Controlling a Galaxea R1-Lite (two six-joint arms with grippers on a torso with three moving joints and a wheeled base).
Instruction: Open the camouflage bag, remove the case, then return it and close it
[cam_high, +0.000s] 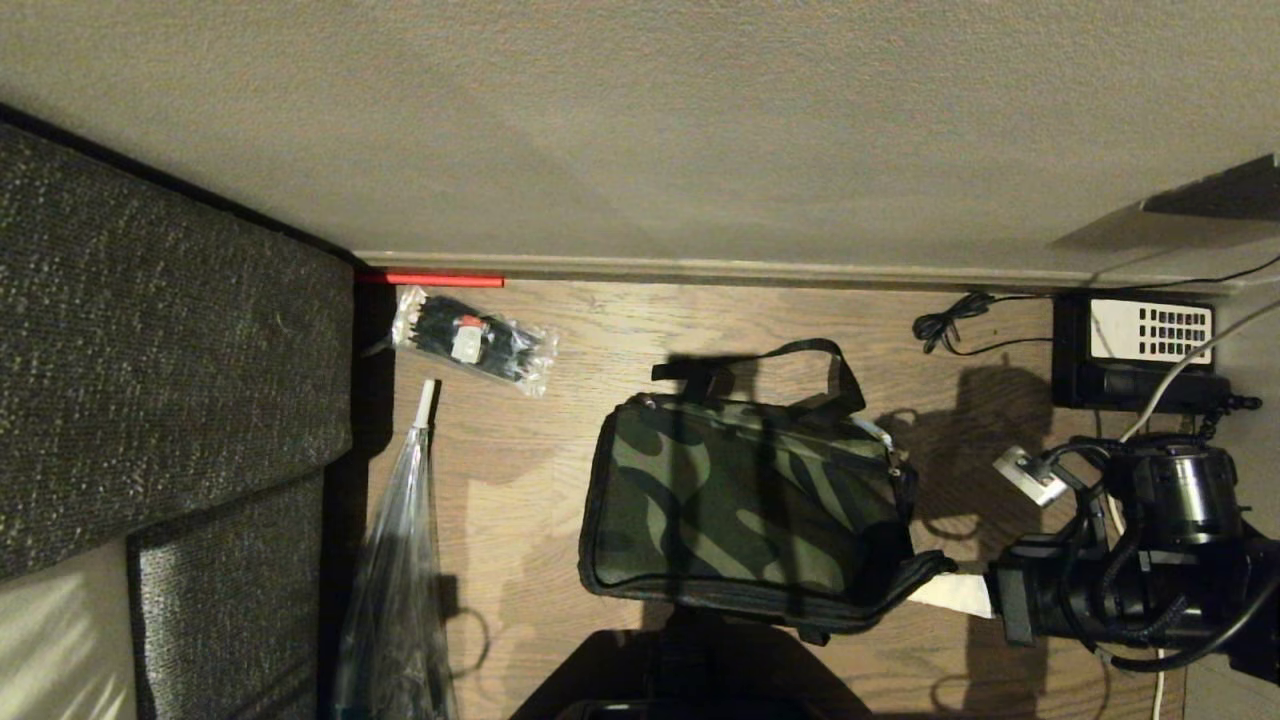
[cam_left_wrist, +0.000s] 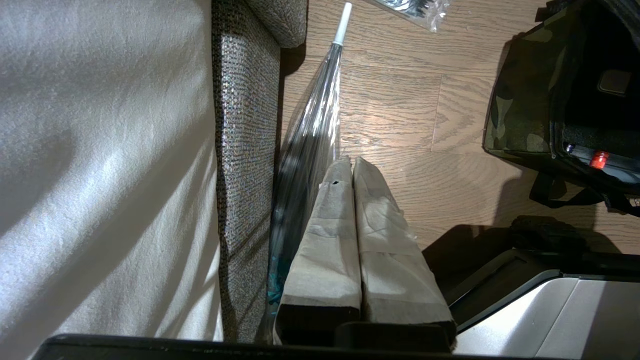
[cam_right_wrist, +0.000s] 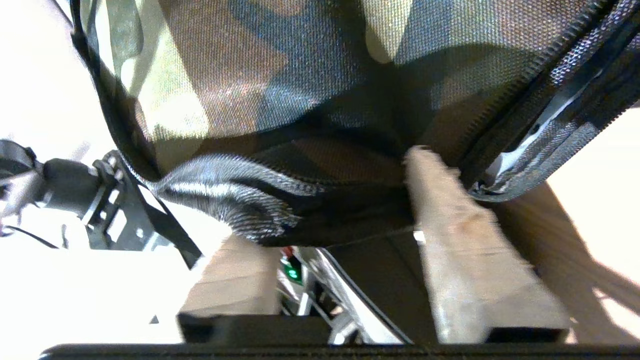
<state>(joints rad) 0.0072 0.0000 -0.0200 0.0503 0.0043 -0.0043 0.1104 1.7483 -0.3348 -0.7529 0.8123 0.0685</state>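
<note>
On the floor beside the wall, the camouflage bag (cam_high: 750, 500) lies unzipped, some contents showing. Right gripper (cam_high: 960, 592) fingers stand apart at its corner; left gripper (cam_left_wrist: 352, 165) fingers are together.

The camouflage bag (cam_high: 745, 505) lies mid-floor, the sofa (cam_high: 160, 380) well to its left. The telephone (cam_high: 1140, 350) sits behind and right by the wall; the right gripper (cam_high: 955, 592) meets the bag's near right corner.
</note>
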